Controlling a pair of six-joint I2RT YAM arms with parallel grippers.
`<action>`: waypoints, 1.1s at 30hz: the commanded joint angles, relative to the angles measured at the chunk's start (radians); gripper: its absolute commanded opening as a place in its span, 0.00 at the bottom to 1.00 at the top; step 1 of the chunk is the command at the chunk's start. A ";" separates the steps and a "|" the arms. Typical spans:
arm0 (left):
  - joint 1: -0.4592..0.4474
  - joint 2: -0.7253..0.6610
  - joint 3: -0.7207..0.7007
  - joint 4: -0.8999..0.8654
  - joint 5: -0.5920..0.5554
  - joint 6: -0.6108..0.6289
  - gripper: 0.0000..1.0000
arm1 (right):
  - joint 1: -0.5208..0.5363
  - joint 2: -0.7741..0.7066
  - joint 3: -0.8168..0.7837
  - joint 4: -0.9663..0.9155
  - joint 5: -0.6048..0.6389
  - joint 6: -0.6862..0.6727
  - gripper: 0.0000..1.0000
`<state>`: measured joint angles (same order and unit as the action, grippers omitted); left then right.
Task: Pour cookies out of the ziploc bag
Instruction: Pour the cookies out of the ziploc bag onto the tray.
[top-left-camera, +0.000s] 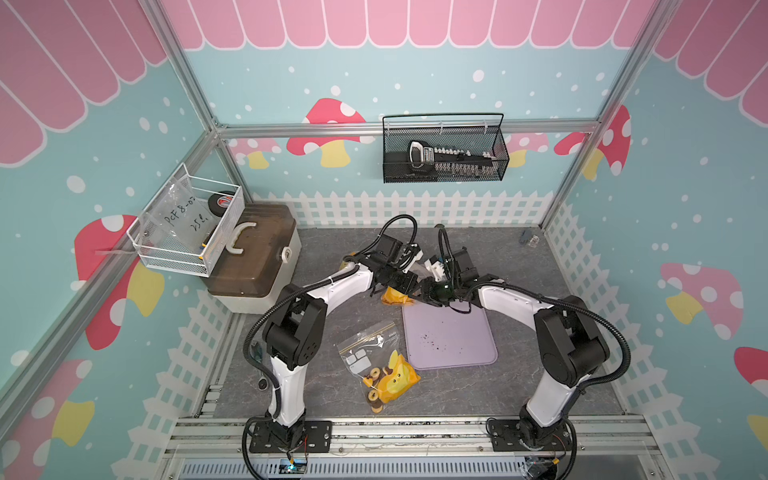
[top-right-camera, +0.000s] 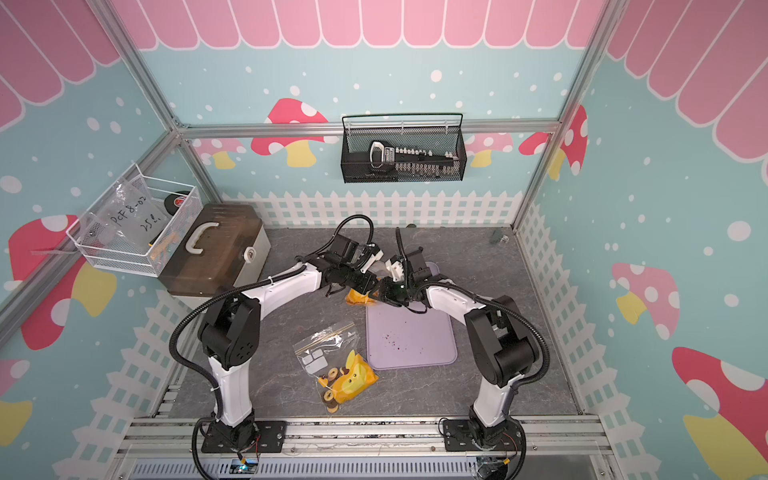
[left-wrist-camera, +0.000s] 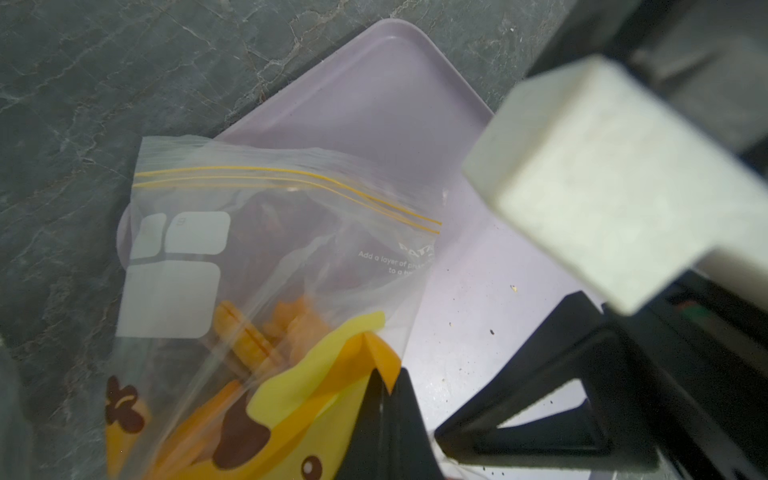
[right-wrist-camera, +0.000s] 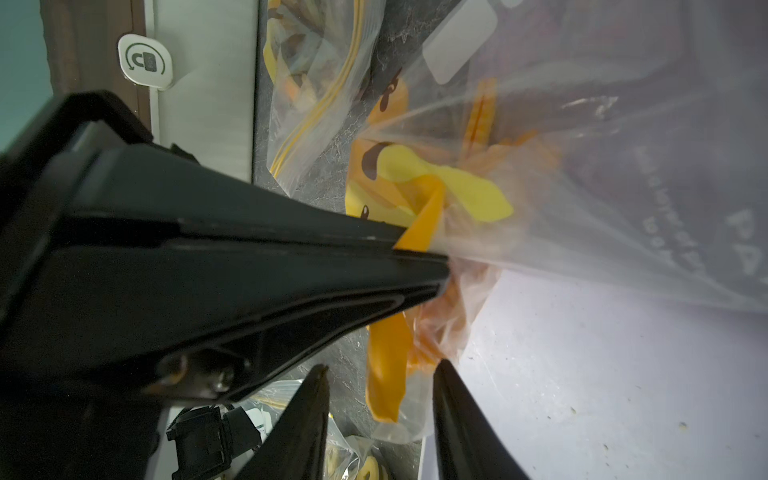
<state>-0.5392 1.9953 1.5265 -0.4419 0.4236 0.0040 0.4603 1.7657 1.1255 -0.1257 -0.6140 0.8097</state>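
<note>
A clear ziploc bag (top-left-camera: 392, 296) (left-wrist-camera: 257, 249) with a yellow cartoon print hangs over the far left corner of the lilac tray (top-left-camera: 451, 336) (left-wrist-camera: 374, 104). Its yellow zip strip points down toward the tray. Orange cookies (left-wrist-camera: 291, 328) (right-wrist-camera: 478, 124) show through the plastic. My left gripper (top-left-camera: 407, 286) (left-wrist-camera: 386, 378) is shut on a printed bottom corner of the bag. My right gripper (top-left-camera: 428, 291) (right-wrist-camera: 382, 365) is open, its jaws standing on either side of another hanging corner of the bag, with gaps showing. The tray holds only dark crumbs.
Another ziploc bag (top-left-camera: 376, 365) (top-right-camera: 332, 370) with ring and round cookies lies flat on the table left of the tray's front. A brown-lidded tool box (top-left-camera: 253, 257) and a white wire basket (top-left-camera: 187, 224) stand at the back left. A black mesh basket (top-left-camera: 444, 149) hangs on the back wall.
</note>
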 joint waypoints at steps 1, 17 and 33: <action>-0.005 0.013 0.029 0.006 0.024 0.002 0.00 | 0.012 0.017 0.018 0.011 0.000 0.011 0.40; -0.010 0.017 0.026 0.007 0.057 -0.002 0.00 | 0.014 -0.009 -0.008 0.058 -0.013 0.056 0.00; -0.067 0.008 0.057 0.007 0.090 -0.031 0.00 | 0.016 -0.173 -0.118 0.109 0.006 0.117 0.00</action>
<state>-0.5846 1.9953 1.5429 -0.4484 0.4702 -0.0223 0.4664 1.6413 1.0199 -0.0574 -0.6006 0.9005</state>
